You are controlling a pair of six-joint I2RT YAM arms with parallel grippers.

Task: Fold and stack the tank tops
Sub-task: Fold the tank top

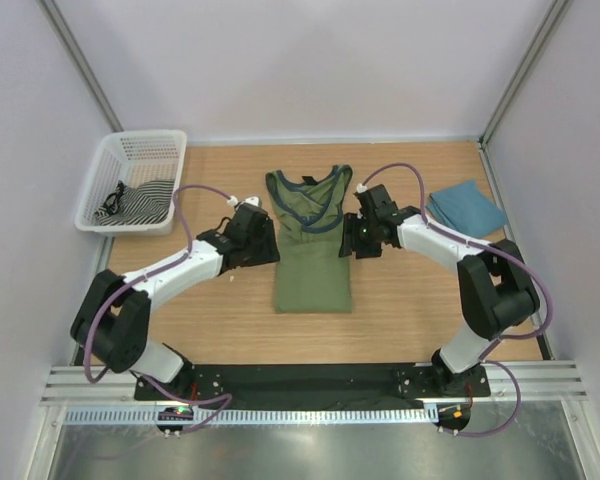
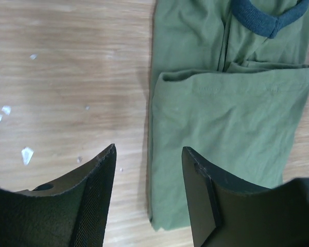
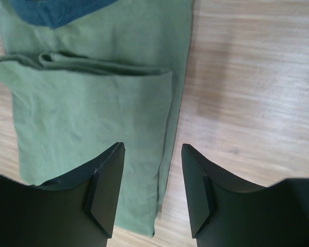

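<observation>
The olive-green tank top (image 1: 312, 255) lies in the middle of the table, its sides folded in to a narrow strip, with the navy-trimmed neck at the far end. The teal-blue tank top (image 1: 466, 208) lies folded at the far right. My left gripper (image 1: 265, 240) is open at the green top's left edge; in the left wrist view the gripper (image 2: 149, 148) straddles that edge of the green top (image 2: 232, 128). My right gripper (image 1: 352, 238) is open at the right edge; in the right wrist view the gripper (image 3: 153, 145) straddles that edge of the green top (image 3: 87, 108). Neither holds cloth.
A white basket (image 1: 132, 158) with a black-and-white striped cloth (image 1: 140, 203) stands at the far left corner. The wooden table (image 1: 410, 300) is walled in at the back and on both sides. Small white specks (image 2: 27, 153) lie on the wood left of the green top.
</observation>
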